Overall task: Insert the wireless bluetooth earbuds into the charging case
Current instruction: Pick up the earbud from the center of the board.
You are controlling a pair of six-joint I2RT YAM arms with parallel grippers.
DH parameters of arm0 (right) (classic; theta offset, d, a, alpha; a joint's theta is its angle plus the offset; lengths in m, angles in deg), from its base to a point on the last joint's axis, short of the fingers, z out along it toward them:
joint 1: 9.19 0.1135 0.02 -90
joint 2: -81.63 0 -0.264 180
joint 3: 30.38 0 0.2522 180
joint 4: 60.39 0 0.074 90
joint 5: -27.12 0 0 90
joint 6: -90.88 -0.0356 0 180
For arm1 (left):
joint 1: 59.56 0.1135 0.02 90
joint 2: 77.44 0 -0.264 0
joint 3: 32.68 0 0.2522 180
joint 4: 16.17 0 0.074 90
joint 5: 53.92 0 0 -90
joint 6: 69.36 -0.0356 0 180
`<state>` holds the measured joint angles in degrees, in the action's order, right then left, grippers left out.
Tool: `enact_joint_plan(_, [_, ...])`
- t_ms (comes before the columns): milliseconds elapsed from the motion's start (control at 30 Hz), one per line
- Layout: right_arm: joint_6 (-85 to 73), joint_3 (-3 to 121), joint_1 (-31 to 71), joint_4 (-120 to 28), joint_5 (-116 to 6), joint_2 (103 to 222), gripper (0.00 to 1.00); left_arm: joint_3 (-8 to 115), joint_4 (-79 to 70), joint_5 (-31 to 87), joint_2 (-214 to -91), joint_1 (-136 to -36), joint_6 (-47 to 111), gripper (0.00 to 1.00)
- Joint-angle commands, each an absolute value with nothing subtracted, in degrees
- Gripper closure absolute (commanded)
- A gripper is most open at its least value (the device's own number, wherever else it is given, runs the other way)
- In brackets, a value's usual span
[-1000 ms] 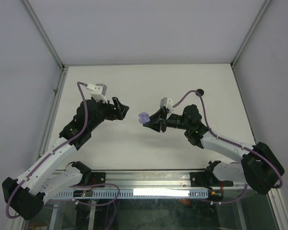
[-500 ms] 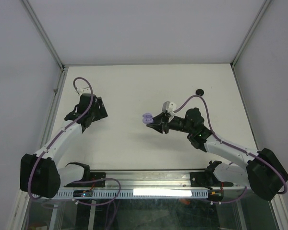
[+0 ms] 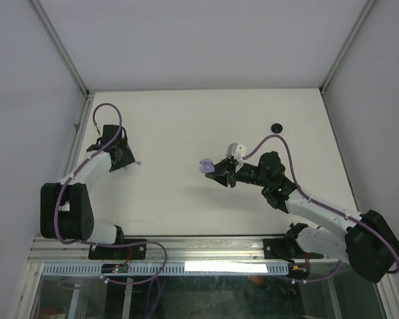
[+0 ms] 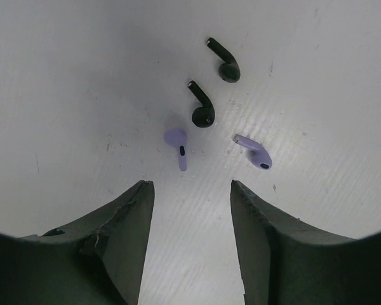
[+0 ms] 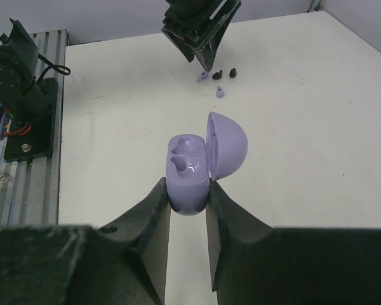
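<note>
Two purple earbuds [image 4: 179,145] [image 4: 255,151] lie on the white table just beyond my left gripper's tips, with two black earbuds [image 4: 203,109] [image 4: 226,65] farther out. My left gripper [image 4: 192,190] is open and empty, low over the table at the far left [image 3: 126,159]. My right gripper [image 5: 188,194] is shut on the purple charging case [image 5: 189,175], held upright above the table's middle [image 3: 205,166]. Its lid [image 5: 228,146] is open and both sockets are empty. The earbuds also show small in the right wrist view [image 5: 220,91].
A small black round object [image 3: 276,127] lies on the table at the back right. The metal frame post [image 3: 80,126] runs close beside the left arm. An aluminium rail with electronics [image 5: 25,108] lines the table's near edge.
My left arm has swung left and folded back, bringing its open gripper low over the earbuds at the table's left side. My right gripper, holding the case, has shifted slightly right and nearer.
</note>
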<state>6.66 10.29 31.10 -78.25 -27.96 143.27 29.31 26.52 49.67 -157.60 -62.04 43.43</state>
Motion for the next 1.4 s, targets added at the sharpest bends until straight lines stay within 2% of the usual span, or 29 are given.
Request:
enact_joint_plan(0, [8.17,10.29,30.65,-79.13,-27.95,140.84,1.0,33.02,26.59,49.96,-160.32,-60.91,40.57,0.49])
enact_joint_plan(567, [8.26,10.16,30.43,-79.06,-27.81,141.3,1.0,37.42,27.45,46.8,-169.07,-57.74,36.39,0.64])
enact_joint_plan(1367, [8.09,10.24,30.19,-78.67,-26.78,140.91,1.0,40.03,28.74,45.47,-175.16,-56.63,34.93,0.69])
